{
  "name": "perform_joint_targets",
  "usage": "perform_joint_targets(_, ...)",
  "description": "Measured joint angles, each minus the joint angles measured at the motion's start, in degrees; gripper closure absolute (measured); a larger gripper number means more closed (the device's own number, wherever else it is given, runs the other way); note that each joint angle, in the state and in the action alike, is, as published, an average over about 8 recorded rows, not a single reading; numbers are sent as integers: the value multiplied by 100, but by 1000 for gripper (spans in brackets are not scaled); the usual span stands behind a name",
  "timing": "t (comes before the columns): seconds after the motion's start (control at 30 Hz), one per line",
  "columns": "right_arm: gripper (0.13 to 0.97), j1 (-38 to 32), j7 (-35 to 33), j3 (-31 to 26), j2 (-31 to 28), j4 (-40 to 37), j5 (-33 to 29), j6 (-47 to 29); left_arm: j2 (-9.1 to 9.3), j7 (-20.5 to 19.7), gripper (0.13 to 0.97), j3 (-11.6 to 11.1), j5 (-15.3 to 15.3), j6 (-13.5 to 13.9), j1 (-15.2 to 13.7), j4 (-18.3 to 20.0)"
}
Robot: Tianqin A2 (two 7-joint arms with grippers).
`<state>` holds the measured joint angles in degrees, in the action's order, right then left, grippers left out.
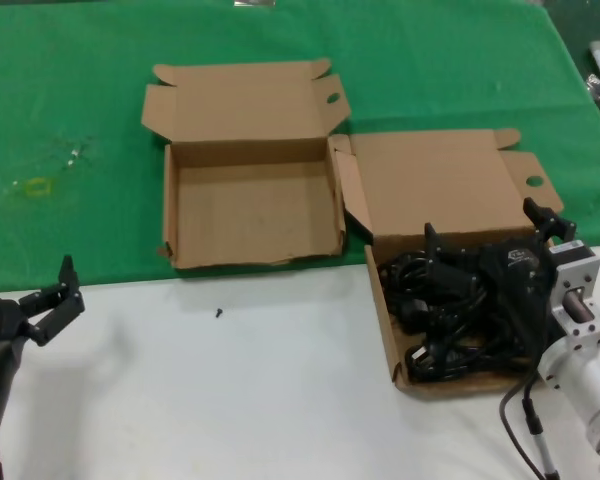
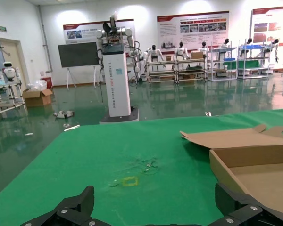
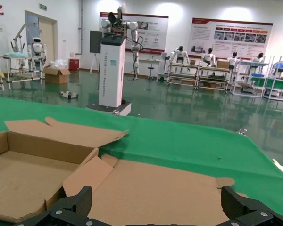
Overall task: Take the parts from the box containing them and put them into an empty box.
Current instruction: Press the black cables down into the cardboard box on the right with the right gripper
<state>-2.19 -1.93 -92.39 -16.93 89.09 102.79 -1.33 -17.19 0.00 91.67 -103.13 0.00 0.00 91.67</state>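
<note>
Hovering over the tangled black power cords, my right gripper has its 2 fingers spread apart above the right-hand carton that holds them. My left gripper, fingers also apart, waits at my left well above the white table. Farther off, the empty carton lies open on the green cloth, just beside the full one.
</note>
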Motion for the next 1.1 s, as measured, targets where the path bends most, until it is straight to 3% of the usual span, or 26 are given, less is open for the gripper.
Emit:
perform_joint_targets(0.17, 129, 48, 35, -75, -63, 48, 30, 56, 0, 0, 190, 0, 0, 0, 0, 0)
perform_joint_targets(0.43, 129, 126, 158, -339, -445, 258, 230, 228, 0, 0, 318, 0, 0, 0, 0, 0)
perform_joint_targets(0.67, 129, 130, 322, -658, -1279, 477, 461, 181, 0, 0, 466, 0, 0, 0, 0, 0)
perform_joint_targets(0.73, 129, 136, 349, -707, -1554, 514, 465, 39, 0, 0, 516, 0, 0, 0, 0, 0)
perform_joint_targets(0.87, 129, 143, 287, -660, -2042, 539, 428, -486, 0, 0, 516, 0, 0, 0, 0, 0)
perform_joint_targets(1.1, 129, -89, -173, -442, -2756, 423, 469, -1862, 0, 0, 703, 0, 0, 0, 0, 0)
